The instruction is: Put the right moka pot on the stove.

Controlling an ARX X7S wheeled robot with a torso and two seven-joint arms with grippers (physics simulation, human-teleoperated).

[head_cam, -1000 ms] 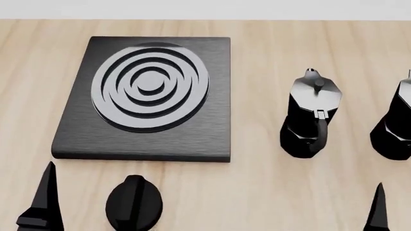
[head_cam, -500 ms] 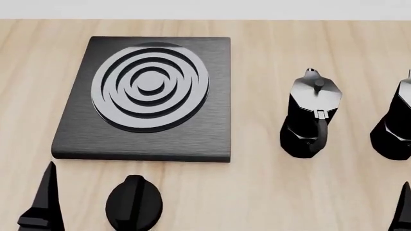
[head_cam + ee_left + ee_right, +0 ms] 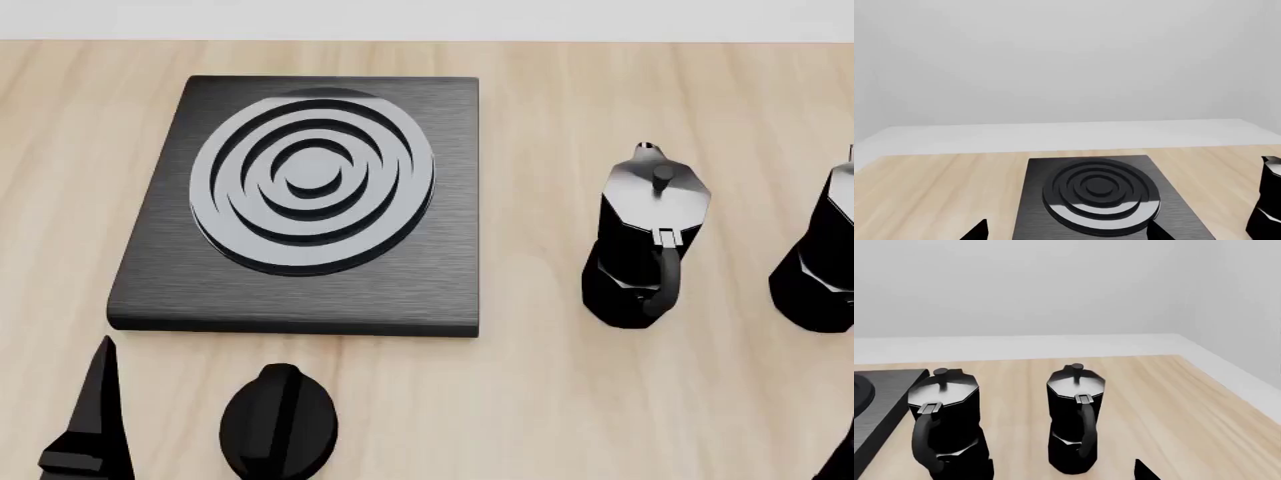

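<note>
The right moka pot point(image 3: 1075, 420) stands upright on the wooden table point(image 3: 1154, 405), at twelve o'clock from the right gripper point(image 3: 1064, 472), untouched. The gripper's fingers are spread wide. The stove point(image 3: 300, 205) lies at nine o'clock, well apart.

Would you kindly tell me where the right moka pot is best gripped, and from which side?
Probably its curved handle, approached from the near side: the right moka pot stands upright with that handle facing the robot, clear of the left pot.
</note>
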